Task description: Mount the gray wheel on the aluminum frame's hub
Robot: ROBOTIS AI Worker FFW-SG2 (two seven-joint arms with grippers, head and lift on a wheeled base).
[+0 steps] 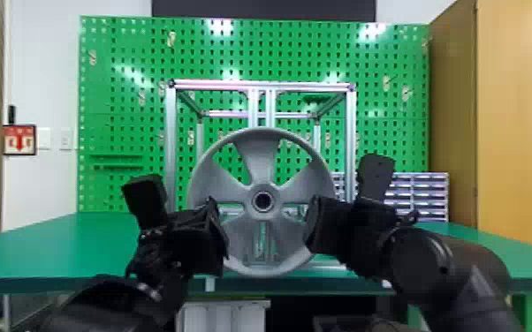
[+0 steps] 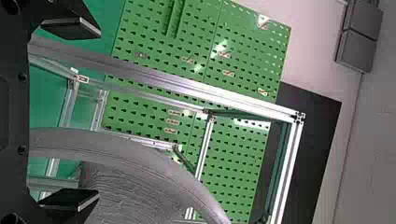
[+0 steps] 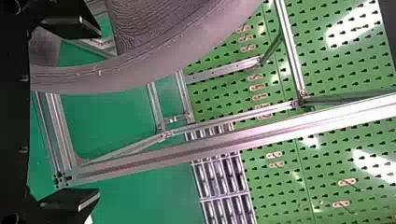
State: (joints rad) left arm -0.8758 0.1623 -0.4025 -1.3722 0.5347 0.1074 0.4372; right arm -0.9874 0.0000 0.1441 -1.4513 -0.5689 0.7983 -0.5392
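Green perforated pegboard (image 1: 119, 101) behind; drawer unit (image 1: 426, 194) at right, past the surface's (image 1: 79, 247) bare right part. Aluminum frame (image 1: 171, 145): slotted square profiles, standing on the surface. Gray wheel (image 1: 260, 163) is round, wide-spoked, upright in front, blocking our view of the hub. We have it between our left gripper (image 1: 179, 209) and right gripper (image 1: 344, 201), both spread wide, rim passing between each pair of fingers.

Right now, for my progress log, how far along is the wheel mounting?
The gray wheel stands upright before the aluminum frame, probably already on its hub. Nothing is clamped: the left gripper and right gripper are open at the rim. Probably remaining: confirm seating, withdraw both arms.
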